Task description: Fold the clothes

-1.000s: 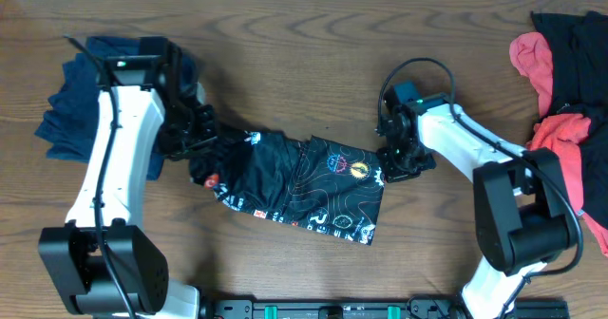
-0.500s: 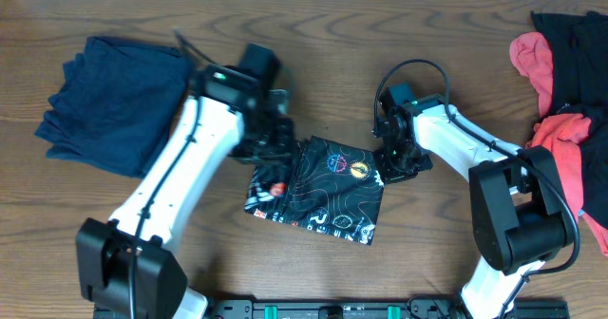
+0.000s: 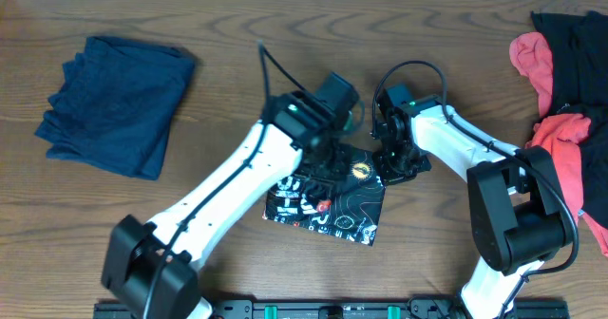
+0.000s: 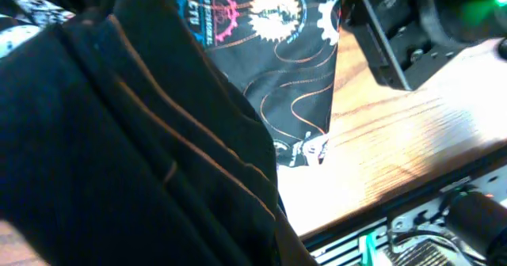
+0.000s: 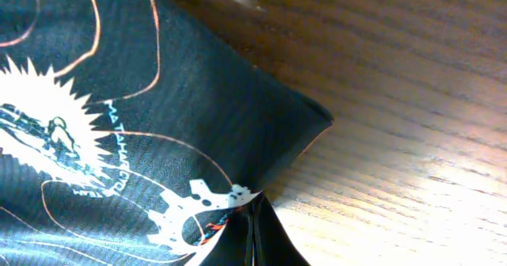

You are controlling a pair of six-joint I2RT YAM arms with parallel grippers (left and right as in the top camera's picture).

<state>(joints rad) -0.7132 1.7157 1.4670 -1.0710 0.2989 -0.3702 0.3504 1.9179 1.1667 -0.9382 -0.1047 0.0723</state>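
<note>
A black jersey (image 3: 332,205) with thin orange lines and coloured logos lies folded over itself at the table's middle. My left gripper (image 3: 332,165) is over its upper edge and shut on a fold of the cloth. In the left wrist view the dark jersey (image 4: 142,139) drapes across the frame and hides the fingers. My right gripper (image 3: 389,166) is shut on the jersey's right edge. The right wrist view shows the gripper (image 5: 255,234) pinching the hem just below a white cog logo (image 5: 47,131).
A navy garment (image 3: 114,105) lies folded at the back left. A heap of coral-red and black clothes (image 3: 568,82) fills the right edge. A black rail (image 3: 332,310) runs along the table's front edge. The two arms stand close together.
My left gripper has swept from the jersey's left end rightward across it, carrying the cloth over onto the right half. The right gripper has stayed put on the right edge.
</note>
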